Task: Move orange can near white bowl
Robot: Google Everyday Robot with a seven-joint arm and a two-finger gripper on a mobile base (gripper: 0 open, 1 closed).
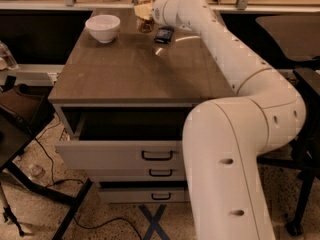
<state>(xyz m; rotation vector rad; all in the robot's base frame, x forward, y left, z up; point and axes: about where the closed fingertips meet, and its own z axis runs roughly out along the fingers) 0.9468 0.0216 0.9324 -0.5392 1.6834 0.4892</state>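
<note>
Orange can (145, 21), seemingly in jaws, near white bowl (103, 27).

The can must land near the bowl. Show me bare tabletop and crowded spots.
Bare: the strip between the white bowl and the orange can, and the front tabletop down to the open drawer. Crowded: the far edge, where the gripper is at the can beside a small dark object.

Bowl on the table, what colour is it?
Plain white bowl, clearest in the camera view; gripper at the orange can.
</note>
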